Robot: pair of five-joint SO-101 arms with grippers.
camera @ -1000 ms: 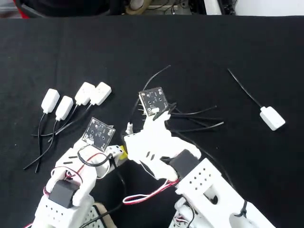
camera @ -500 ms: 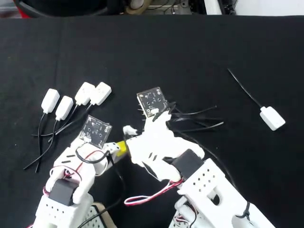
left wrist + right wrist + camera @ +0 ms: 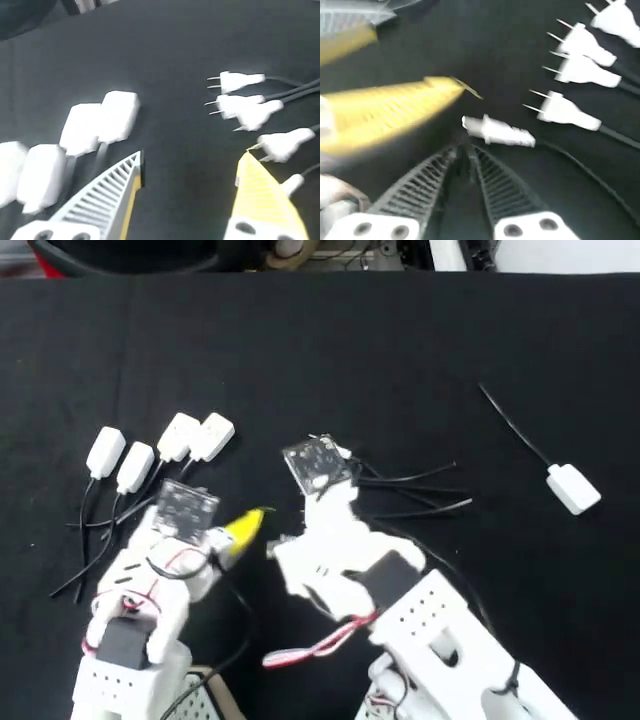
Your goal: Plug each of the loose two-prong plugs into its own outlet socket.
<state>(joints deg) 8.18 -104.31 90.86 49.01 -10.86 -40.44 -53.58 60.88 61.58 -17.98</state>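
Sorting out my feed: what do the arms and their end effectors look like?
The left arm and right arm are white shells with black servos and red-and-white cables. The left end effector has one yellow ribbed finger, one pale; the right end effector has two dark ribbed fingers.

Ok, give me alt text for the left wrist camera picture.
The left arm's open gripper hangs over a black table, flanked by four white rectangular outlet sockets and a cluster of white two-prong plugs on black cords.

The left claw (image 3: pixel 192 158) gapes wide, its yellow finger reaching close to the right claw (image 3: pixel 464 149). The right claw's two dark fingers are pressed together, tips meeting.
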